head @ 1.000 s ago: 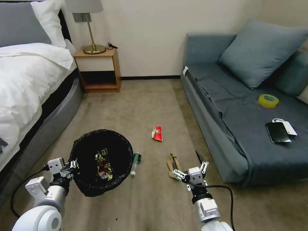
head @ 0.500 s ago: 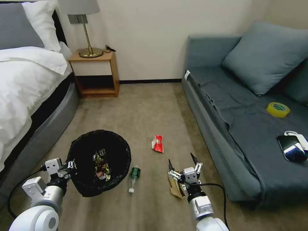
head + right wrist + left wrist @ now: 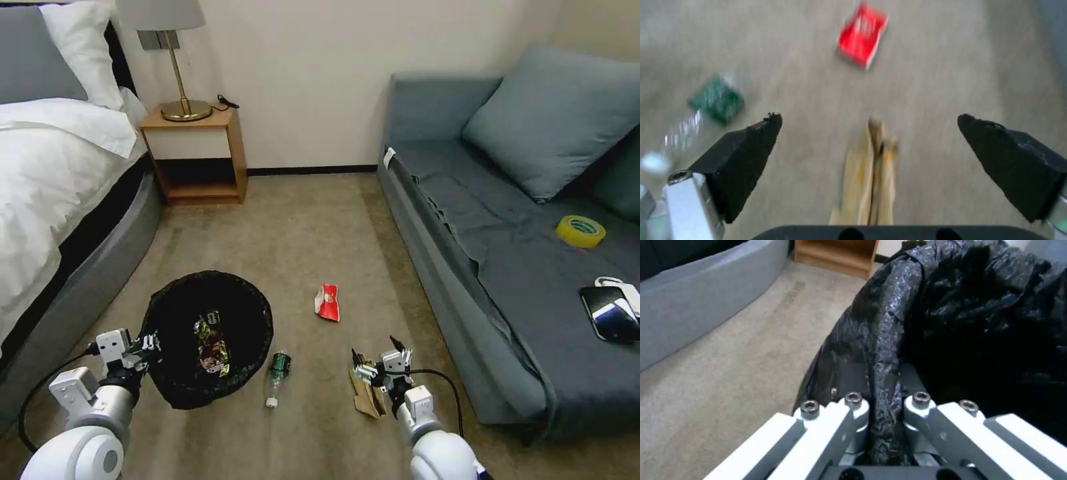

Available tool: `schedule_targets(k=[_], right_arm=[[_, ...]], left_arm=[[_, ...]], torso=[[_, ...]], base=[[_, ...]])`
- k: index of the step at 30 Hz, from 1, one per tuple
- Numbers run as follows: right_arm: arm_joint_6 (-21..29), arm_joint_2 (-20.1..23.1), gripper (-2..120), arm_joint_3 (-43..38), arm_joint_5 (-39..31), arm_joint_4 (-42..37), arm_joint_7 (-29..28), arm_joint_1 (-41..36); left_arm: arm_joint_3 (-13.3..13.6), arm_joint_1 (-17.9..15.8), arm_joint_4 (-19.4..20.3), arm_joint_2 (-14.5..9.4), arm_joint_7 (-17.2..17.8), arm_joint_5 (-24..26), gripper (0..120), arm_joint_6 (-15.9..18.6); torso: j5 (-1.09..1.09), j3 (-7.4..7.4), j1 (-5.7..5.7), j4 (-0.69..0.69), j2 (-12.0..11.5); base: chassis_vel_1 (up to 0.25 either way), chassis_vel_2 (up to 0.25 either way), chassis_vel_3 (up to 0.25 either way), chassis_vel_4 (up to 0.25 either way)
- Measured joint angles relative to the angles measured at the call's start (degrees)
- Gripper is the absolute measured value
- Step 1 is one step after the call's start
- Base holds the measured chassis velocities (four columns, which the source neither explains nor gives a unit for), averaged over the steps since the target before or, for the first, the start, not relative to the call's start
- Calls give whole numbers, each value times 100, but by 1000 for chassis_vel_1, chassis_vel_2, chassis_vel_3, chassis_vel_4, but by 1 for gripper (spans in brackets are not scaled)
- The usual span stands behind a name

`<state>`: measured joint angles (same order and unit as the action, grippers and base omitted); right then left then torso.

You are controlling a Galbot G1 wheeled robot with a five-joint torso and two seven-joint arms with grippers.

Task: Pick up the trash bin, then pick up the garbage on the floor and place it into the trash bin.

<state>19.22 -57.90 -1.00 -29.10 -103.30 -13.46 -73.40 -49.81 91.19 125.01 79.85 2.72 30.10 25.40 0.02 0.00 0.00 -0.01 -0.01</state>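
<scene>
Lowering since a second ago, the right gripper (image 3: 378,356) is reaching down, jaws spread wide astride the crumpled brown paper bag (image 3: 366,393) on the carpet (image 3: 300,233), while the left gripper (image 3: 148,344) is pinching the trash bin (image 3: 208,337) rim

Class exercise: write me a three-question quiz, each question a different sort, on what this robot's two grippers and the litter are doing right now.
1. True or false: the left gripper is shut on the rim of the trash bin.
2. Which piece lies between the open fingers of the right gripper? A) red packet B) bottle C) brown paper bag
3. Fill in: a gold-red wrapper lies inside the ____.

Key: 1 true; 2 C; 3 trash bin.
</scene>
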Motion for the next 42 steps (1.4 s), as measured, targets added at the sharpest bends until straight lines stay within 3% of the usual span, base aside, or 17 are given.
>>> schedule_targets(k=[4, 5, 9, 12, 27, 42], right_arm=[[941, 423, 100, 462, -1138, 193, 41, 845], [941, 423, 100, 462, -1138, 193, 41, 845], [2021, 627, 100, 821, -2280, 624, 636, 1587], [2367, 621, 100, 1227, -2755, 1156, 866, 2089], [2328, 135, 100, 1769, -1977, 3033, 1564, 3035], [2286, -215, 98, 1881, -1403, 3600, 1763, 2969]], left_arm=[[-81, 41, 2, 2, -74, 33, 4, -51], [-81, 41, 2, 2, -74, 33, 4, -51], [-230, 51, -62, -41, -141, 145, 4, -91], [-340, 8, -214, -97, -181, 214, 4, -103], [-376, -288, -671, -248, -221, 263, 4, -100], [-369, -360, -865, -234, -233, 224, 4, -98]], torso=[[-2, 0, 0, 2, 0], [-2, 0, 0, 2, 0], [-2, 0, 0, 2, 0], [-2, 0, 0, 1, 0], [-2, 0, 0, 1, 1], [-2, 0, 0, 1, 1]], base=[[0, 0, 0, 0], [0, 0, 0, 0], [0, 0, 0, 0], [0, 0, 0, 0], [0, 0, 0, 0], [0, 0, 0, 0]])
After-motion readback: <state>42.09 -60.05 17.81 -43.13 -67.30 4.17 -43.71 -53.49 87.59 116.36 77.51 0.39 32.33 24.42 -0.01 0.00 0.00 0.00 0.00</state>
